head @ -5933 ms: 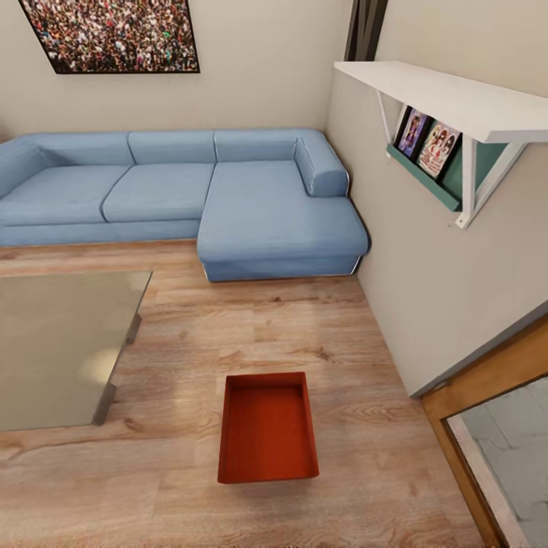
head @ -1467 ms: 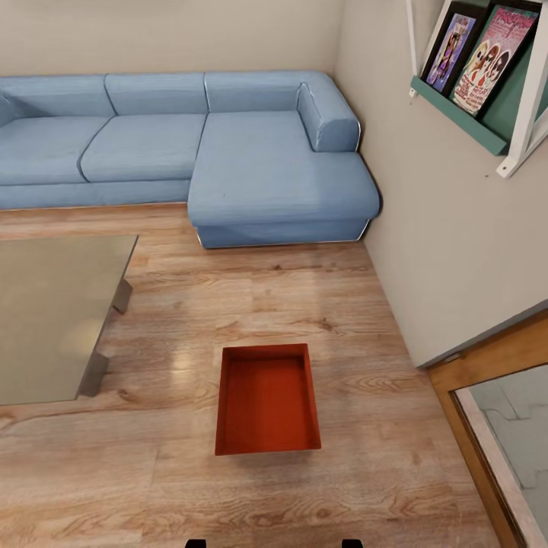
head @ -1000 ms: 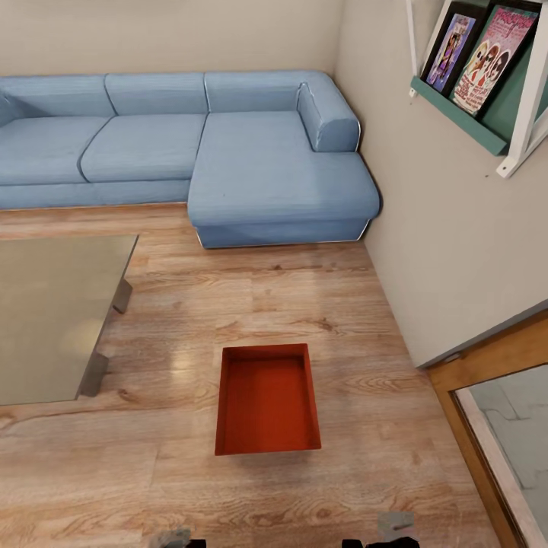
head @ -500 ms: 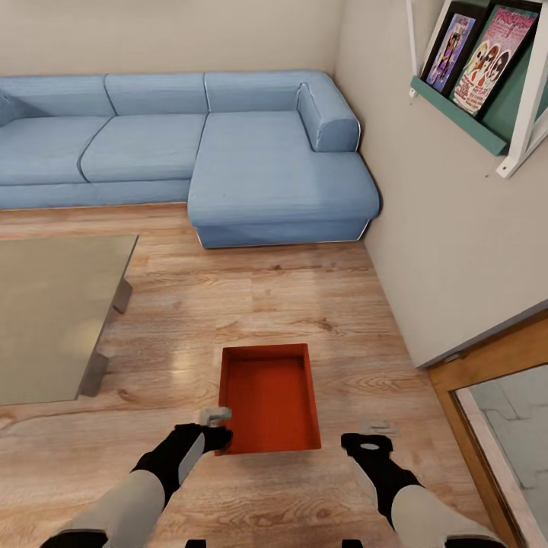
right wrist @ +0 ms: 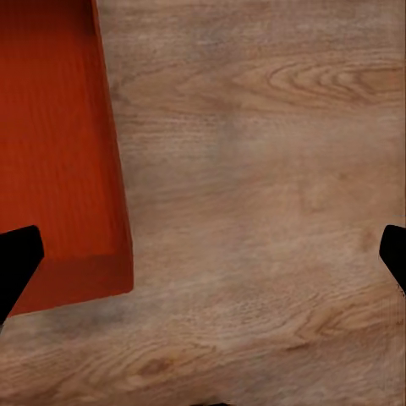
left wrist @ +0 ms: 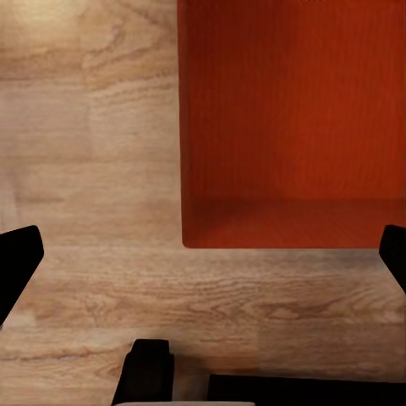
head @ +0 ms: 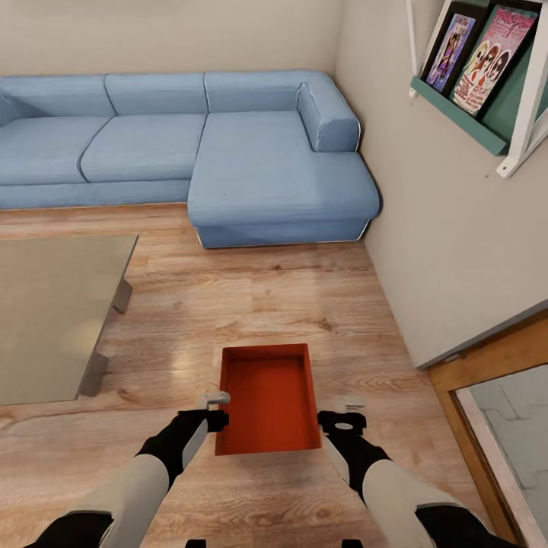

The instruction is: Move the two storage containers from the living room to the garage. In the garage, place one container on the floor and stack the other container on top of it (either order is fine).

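A wood-plank floor [head: 251, 304] fills the living room, with a blue corner sofa [head: 198, 152] along the far wall and its chaise end reaching toward the right-hand wall [head: 441, 251]. A glass-topped surface [head: 53, 312] stands at the left, its near corner well apart from the box. High on the right wall hangs a teal rack [head: 472, 125] holding two picture covers [head: 483, 57], and at the lower right a wood-framed doorway [head: 487, 396] opens onto pale flooring. One red-orange box [head: 266, 399] sits upright on the planks in front of the robot, empty, with its long sides running away from the camera; the left wrist view shows its near wall and bare bottom [left wrist: 288, 127], and the right wrist view shows its right wall and near corner [right wrist: 59, 169]. Both black-and-white arms reach forward on either side of it. The left tool [head: 215, 409] hovers just beside the box's near left corner, and the right tool [head: 346, 411] hovers just beside the near right corner, neither touching it. In each wrist view the dark fingertips [left wrist: 17, 262] [right wrist: 17, 262] stand at opposite edges of the picture, so both tools are spread wide apart with nothing between them but floor and box.
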Controlling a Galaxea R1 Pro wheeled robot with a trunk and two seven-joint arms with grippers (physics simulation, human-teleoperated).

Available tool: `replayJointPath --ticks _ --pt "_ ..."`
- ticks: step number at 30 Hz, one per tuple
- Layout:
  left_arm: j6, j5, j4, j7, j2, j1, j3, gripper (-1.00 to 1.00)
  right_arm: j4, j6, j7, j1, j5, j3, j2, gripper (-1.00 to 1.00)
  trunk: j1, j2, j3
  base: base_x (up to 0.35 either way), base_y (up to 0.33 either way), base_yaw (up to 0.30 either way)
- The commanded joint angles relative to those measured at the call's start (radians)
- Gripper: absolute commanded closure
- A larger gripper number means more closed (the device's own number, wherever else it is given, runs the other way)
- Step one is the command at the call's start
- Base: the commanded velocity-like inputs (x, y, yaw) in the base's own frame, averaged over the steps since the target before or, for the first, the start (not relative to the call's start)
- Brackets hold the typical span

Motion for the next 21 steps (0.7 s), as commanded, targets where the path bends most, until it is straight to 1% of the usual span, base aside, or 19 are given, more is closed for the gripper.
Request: replayJointPath --ticks 1,4,5,7,11,16,20,21 --pt "0.005 0.002 -0.003 0.006 -0.001 0.0 0.001 -1.0 0.001 0.004 -0.003 -0.007 0.005 0.008 0.0 -1.0 0.0 0.0 -0.001 0.0 0.0 0.0" --pt "0.003 -0.001 -0.003 0.007 0.0 0.0 0.0 -1.0 0.001 0.006 -0.002 -0.013 0.005 0.049 0.0 -1.0 0.0 0.0 -0.001 0.0 0.0 0.0" --pt "0.003 -0.004 -0.002 0.007 0.001 0.0 0.0 -1.0 0.001 0.007 -0.001 -0.014 0.005 0.068 0.0 -1.0 0.0 0.0 -0.001 0.0 0.0 0.0" --pt "0.002 -0.009 -0.002 0.007 0.0 0.0 0.0 -1.0 0.001 0.007 0.003 -0.014 0.004 0.09 0.0 -1.0 0.0 0.0 -0.001 0.0 0.0 0.0" --pt "0.002 -0.02 -0.002 0.008 0.0 0.0 -0.001 -1.0 0.001 0.007 0.009 -0.015 0.004 0.11 0.0 -1.0 0.0 0.0 -0.001 0.0 0.0 0.0" --pt "0.0 -0.034 -0.002 0.008 0.004 0.0 -0.003 -1.0 0.001 0.008 0.016 -0.015 0.005 0.116 0.0 -1.0 0.0 0.0 -0.001 0.0 0.0 0.0" --pt "-0.001 -0.036 -0.002 0.008 0.007 0.0 -0.003 -1.0 0.001 0.008 0.029 -0.015 0.017 0.117 0.0 -1.0 0.0 0.0 -0.001 0.0 0.0 0.0" --pt "-0.002 -0.037 -0.002 0.007 0.007 0.0 -0.004 -1.0 0.0 0.008 0.032 -0.015 0.028 0.117 0.0 -1.0 0.0 0.0 -0.001 0.0 0.0 0.0"
